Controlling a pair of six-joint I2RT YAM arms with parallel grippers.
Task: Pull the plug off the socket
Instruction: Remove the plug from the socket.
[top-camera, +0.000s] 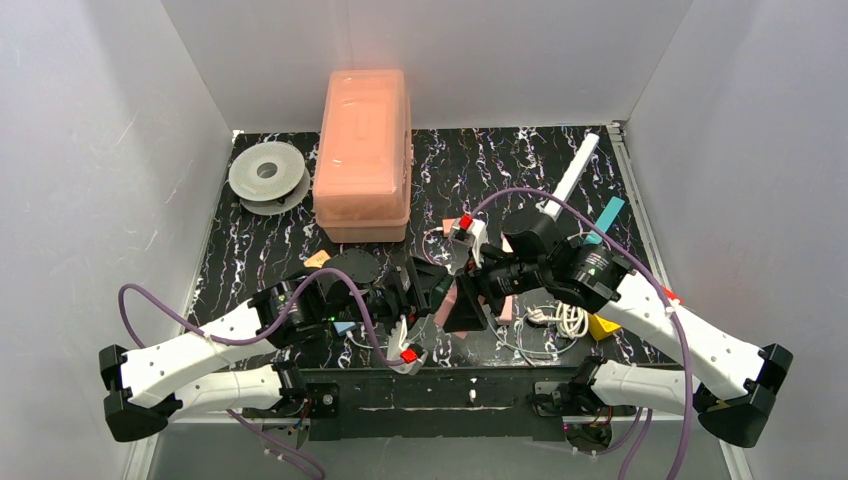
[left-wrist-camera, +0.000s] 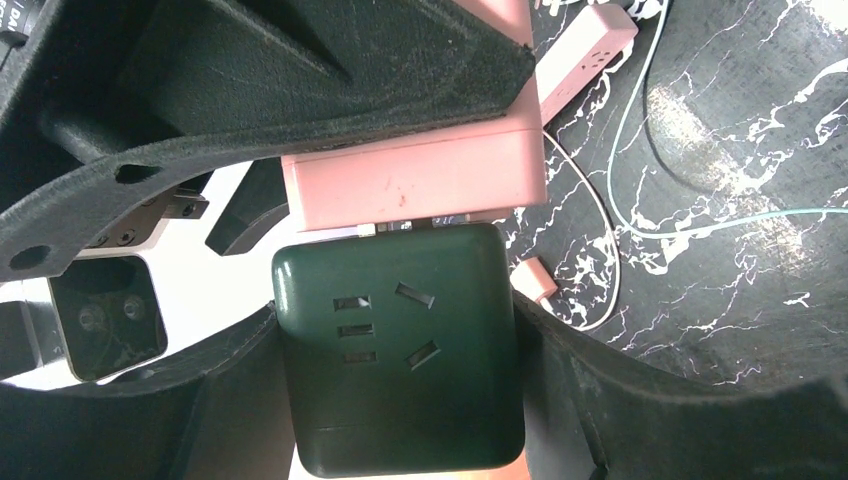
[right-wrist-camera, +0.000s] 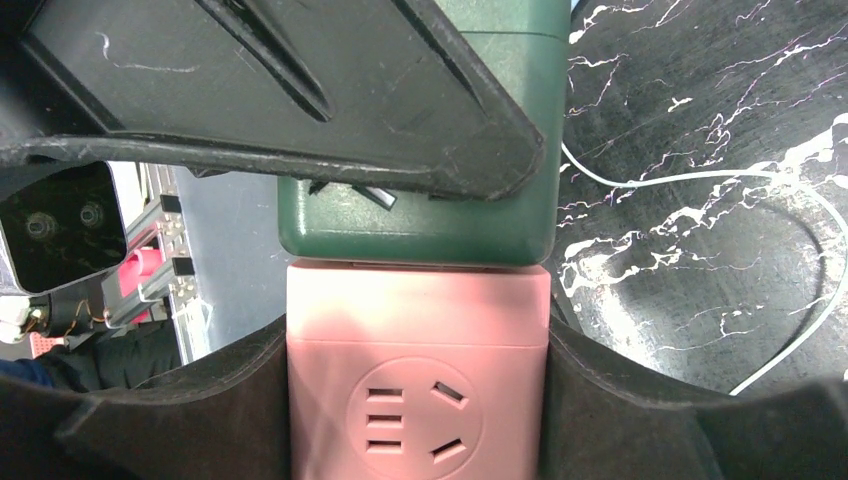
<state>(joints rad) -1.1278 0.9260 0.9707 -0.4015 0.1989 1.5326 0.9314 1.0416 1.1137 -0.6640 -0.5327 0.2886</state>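
Note:
A dark green adapter cube (left-wrist-camera: 400, 350) and a pink adapter cube (right-wrist-camera: 418, 390) are joined face to face, held above the black marbled table (top-camera: 260, 250). Both show socket holes on one face, so which is the plug and which the socket cannot be told. My left gripper (left-wrist-camera: 400, 385) is shut on the green cube, one finger on each side. My right gripper (right-wrist-camera: 418, 405) is shut on the pink cube the same way. In the top view the two grippers (top-camera: 460, 290) meet nose to nose at the table's middle front. A thin seam shows between the cubes.
A pink lidded box (top-camera: 363, 150) stands at the back, with a grey spool (top-camera: 266, 177) to its left. At the back right lies a white power strip (top-camera: 575, 170). Near the right arm are a coiled white cable (top-camera: 565, 320) and a yellow block (top-camera: 603, 327). Thin cables (left-wrist-camera: 620, 150) cross the table.

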